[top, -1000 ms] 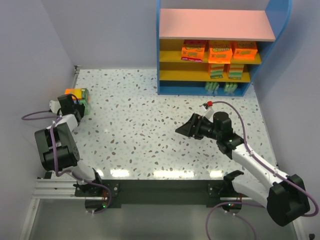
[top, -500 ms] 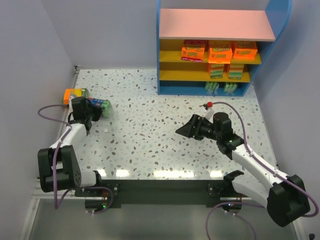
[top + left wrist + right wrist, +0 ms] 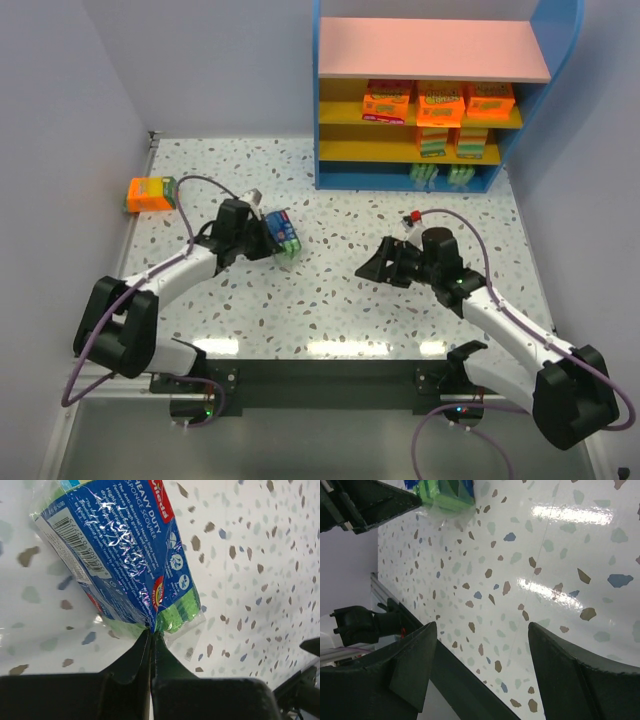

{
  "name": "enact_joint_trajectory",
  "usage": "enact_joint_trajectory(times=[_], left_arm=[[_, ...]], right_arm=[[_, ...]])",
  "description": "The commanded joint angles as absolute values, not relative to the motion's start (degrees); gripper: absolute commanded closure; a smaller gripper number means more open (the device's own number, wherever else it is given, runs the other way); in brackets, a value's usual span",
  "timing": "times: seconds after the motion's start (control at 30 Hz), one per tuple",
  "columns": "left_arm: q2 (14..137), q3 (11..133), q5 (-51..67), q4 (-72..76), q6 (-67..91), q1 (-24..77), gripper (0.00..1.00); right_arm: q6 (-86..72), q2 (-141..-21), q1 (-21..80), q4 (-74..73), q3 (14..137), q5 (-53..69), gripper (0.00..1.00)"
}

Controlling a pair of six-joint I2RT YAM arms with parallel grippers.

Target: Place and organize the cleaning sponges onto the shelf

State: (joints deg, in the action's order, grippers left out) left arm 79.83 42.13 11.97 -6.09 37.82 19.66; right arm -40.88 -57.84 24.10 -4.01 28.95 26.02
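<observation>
My left gripper (image 3: 150, 641) is pinched fully shut on the clear wrapper seam at the near end of a blue sponge pack (image 3: 117, 550). I grip the film only, not the sponge body. The pack's long axis runs nearly straight out from my fingertips, so its whole length lies ahead of the grip over the speckled desk (image 3: 250, 555). I cannot tell whether its far end touches the surface. Further out on my right, my right gripper (image 3: 372, 264) hangs wide open and holds nothing, its mouth turned toward the pack. Beyond it, ahead and to the right, stands the shelf (image 3: 430, 45), orange packs (image 3: 440, 100) already on its tiers. I judge the right arm the nearer one to it. One orange pack (image 3: 150, 192) lies well to the left of my left gripper.
</observation>
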Motion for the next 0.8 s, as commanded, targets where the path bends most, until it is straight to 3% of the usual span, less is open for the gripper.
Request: enact_joint_trajectory(times=[0.0,0.1,0.2,0.4,0.47,0.77], left_arm=[[80.66,45.51,15.30,-4.47,32.26,24.42,1.00],[83.23,52.81,9.15,-13.78,29.27,30.22,1.00],[82.01,52.22,14.83,-11.18,30.14,31.99,1.00],[78.14,39.84,29.32,15.15,39.44,33.40,1.00],[79.36,39.03,31.70,16.69,40.25,33.49,1.00],[87.53,25.67,40.16,48.41,54.05,34.54,1.00]], right_arm=[[-38.94,-58.09,24.17,-6.32,30.85,23.82,0.24],[-38.32,-58.80,24.17,-7.29,31.72,23.12,0.24],[-37.62,-59.32,24.17,-8.00,32.61,22.59,0.24],[-36.39,-61.43,24.26,-9.05,35.06,20.57,0.25],[-35.95,-62.04,24.26,-9.32,35.85,20.22,0.25],[-33.14,-66.79,26.80,-9.49,39.63,18.46,0.30]])
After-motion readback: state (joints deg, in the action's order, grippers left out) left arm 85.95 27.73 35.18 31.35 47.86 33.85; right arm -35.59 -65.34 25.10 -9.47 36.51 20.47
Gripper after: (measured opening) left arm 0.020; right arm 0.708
